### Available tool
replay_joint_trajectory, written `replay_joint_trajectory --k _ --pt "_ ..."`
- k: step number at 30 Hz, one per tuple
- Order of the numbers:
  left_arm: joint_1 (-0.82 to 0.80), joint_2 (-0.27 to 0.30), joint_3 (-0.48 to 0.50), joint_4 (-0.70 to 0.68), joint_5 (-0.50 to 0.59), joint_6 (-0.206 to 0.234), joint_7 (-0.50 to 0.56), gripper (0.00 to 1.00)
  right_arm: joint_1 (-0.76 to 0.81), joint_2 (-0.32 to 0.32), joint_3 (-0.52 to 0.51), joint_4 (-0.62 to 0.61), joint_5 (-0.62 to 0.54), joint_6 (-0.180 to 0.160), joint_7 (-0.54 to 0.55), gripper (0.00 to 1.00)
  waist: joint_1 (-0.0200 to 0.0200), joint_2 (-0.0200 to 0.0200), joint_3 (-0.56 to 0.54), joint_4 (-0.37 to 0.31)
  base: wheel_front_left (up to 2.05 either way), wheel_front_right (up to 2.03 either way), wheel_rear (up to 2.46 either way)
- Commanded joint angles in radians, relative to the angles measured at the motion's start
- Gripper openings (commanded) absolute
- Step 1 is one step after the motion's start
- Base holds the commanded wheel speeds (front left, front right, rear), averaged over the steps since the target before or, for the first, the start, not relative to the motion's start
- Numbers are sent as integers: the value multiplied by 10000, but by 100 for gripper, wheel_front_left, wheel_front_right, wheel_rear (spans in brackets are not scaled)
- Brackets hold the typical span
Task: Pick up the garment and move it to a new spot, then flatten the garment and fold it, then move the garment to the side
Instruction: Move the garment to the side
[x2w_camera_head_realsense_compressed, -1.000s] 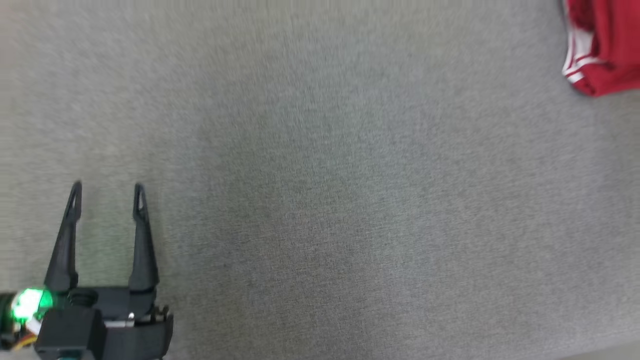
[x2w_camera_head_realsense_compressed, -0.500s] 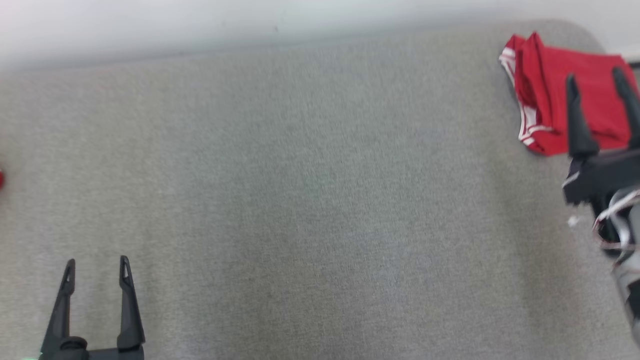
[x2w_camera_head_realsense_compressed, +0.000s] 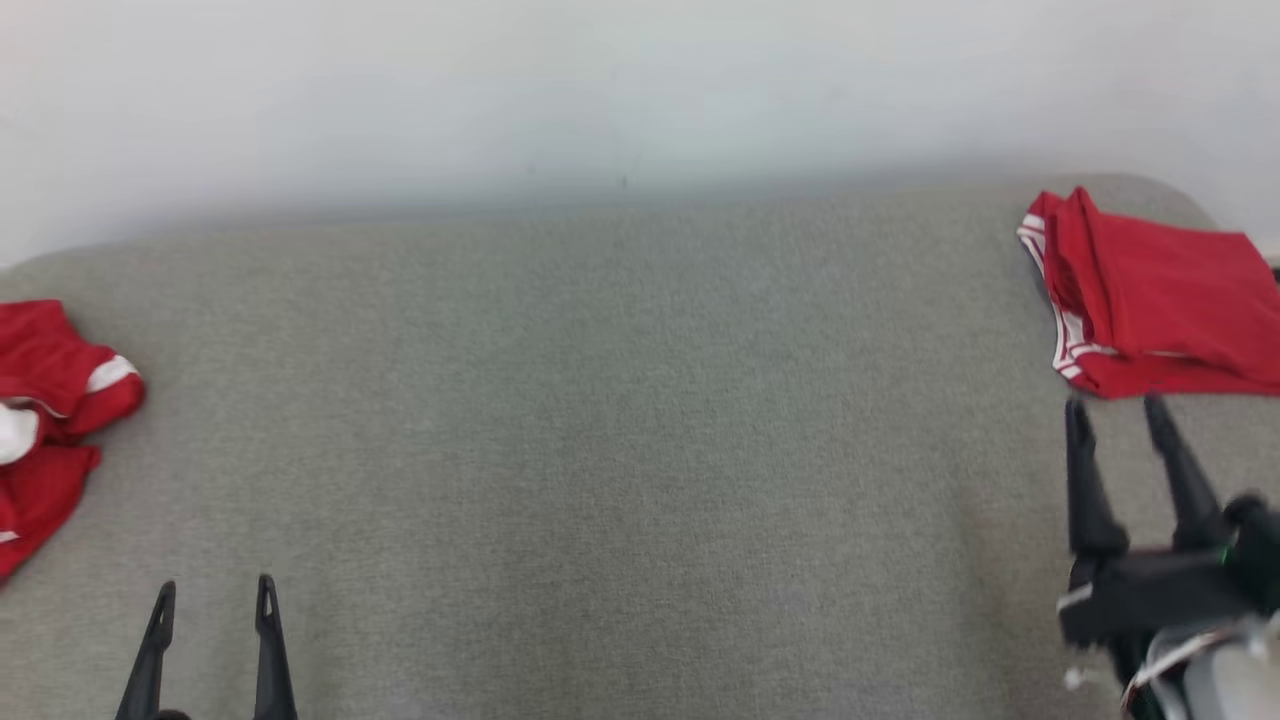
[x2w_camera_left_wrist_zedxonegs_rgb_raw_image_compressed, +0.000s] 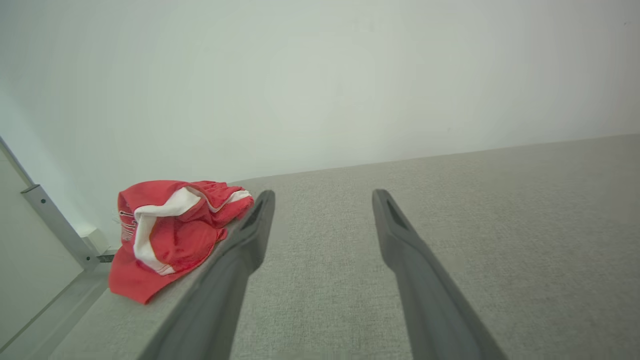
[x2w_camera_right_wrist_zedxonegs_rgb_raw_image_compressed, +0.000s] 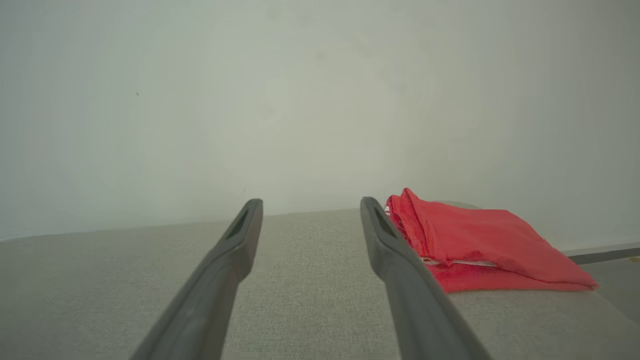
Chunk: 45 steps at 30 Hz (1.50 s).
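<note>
The left gripper (x2w_camera_head_realsense_compressed: 213, 605) hung low over the grey padded surface (x2w_camera_head_realsense_compressed: 620, 450) with its two fingers spread wide and nothing between them. The crumpled red garment (x2w_camera_head_realsense_compressed: 55, 395) with white trim lay well off to its left and a little ahead, clear of it. The right gripper (x2w_camera_head_realsense_compressed: 1115, 425) was likewise spread and empty, and the folded red garment (x2w_camera_head_realsense_compressed: 1160, 300) lay just ahead of its fingertips, slightly to their right, near the surface's far corner by the pale wall (x2w_camera_head_realsense_compressed: 600, 90).
</note>
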Motion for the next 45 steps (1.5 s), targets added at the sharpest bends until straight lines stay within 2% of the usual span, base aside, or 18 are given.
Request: replay_joint_trajectory --k 1,5,13,26,45 --pt "193 -42 53 80 28 -36 -28 100 450 280 -82 -210 -101 -29 -48 100 2 2 -401 260 0 0 0" --pt "362 -101 226 266 -38 -51 -28 100 1298 935 -267 -537 45 -29 -48 100 2 2 -690 315 0 0 0" --pt "383 -167 115 601 175 -145 -30 100 2266 1688 -339 -870 -453 -29 -48 100 2 2 -1000 433 0 0 0" --pt "297 101 43 1062 454 -238 -28 100 3083 2172 -284 -1137 -1297 -29 -48 100 2 2 -1251 620 0 0 0" --pt "172 246 -70 1185 307 -355 -30 100 3263 2378 -389 -1052 -1719 -29 -49 100 2 2 -1316 678 0 0 0"
